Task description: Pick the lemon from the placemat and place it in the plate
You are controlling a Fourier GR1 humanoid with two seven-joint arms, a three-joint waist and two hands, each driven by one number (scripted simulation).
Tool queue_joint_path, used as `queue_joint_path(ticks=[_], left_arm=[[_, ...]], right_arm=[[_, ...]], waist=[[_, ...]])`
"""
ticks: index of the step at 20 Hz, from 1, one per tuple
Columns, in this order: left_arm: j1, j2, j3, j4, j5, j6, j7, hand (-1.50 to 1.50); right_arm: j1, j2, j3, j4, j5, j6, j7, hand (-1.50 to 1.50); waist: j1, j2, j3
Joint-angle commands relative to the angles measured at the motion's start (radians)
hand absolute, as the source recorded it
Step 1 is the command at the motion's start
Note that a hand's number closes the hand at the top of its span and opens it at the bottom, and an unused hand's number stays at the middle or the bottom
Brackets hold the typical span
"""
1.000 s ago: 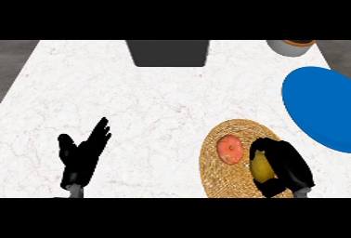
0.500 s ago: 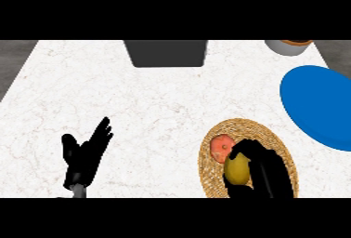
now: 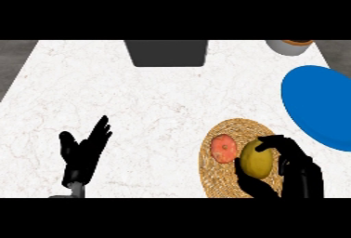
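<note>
Head view: the right hand [image 3: 291, 162] has its fingers and thumb curled round the lemon [image 3: 256, 159], which sits over the woven placemat [image 3: 223, 179] near the lower right of the counter [image 3: 137, 107]; whether the lemon is lifted clear of the mat or rests on it cannot be told from this steep angle. By my reading the grasp step is in hand and the carry has not begun. The next move calls for raising the lemon and taking it up and to the right, to the blue plate [image 3: 319, 104], which lies just beyond the mat's far right edge. An orange-red fruit [image 3: 224, 148] lies on the mat just beside the lemon, on its left; it sits away from the path to the plate, so nothing seems to stand in the way. The left hand [image 3: 82, 151] rests open, fingers up, at the lower left. A dark tray-like object [image 3: 166, 52] and a grey bowl [image 3: 291, 46] stand at the far edge, well apart.
</note>
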Motion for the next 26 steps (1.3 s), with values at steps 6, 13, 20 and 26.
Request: queue_joint_path(ticks=[6, 13, 20, 26], left_arm=[[-0.057, -0.017, 0.011, 0.062, -0.005, 0.001, -0.003, 0.00], [-0.046, -0.011, 0.008, 0.065, -0.011, -0.014, -0.014, 0.00], [-0.005, -0.018, -0.004, 0.034, -0.017, -0.023, -0.025, 0.00], [-0.011, -0.035, -0.017, 0.057, -0.022, -0.036, -0.053, 0.00]], right_arm=[[-0.064, -0.099, -0.339, 0.049, -0.454, -0.079, -0.174, 1.50], [-0.345, -0.244, -0.638, 0.499, -0.587, -0.178, -0.361, 1.50], [-0.557, -0.410, -0.780, 0.973, -0.746, -0.131, -0.640, 1.50], [-0.770, -0.490, -0.844, 1.367, -0.775, -0.154, -0.843, 1.50]], waist=[[0.000, 0.002, 0.001], [0.016, 0.008, 0.002], [0.023, 0.007, 0.002], [0.038, 0.012, 0.003]])
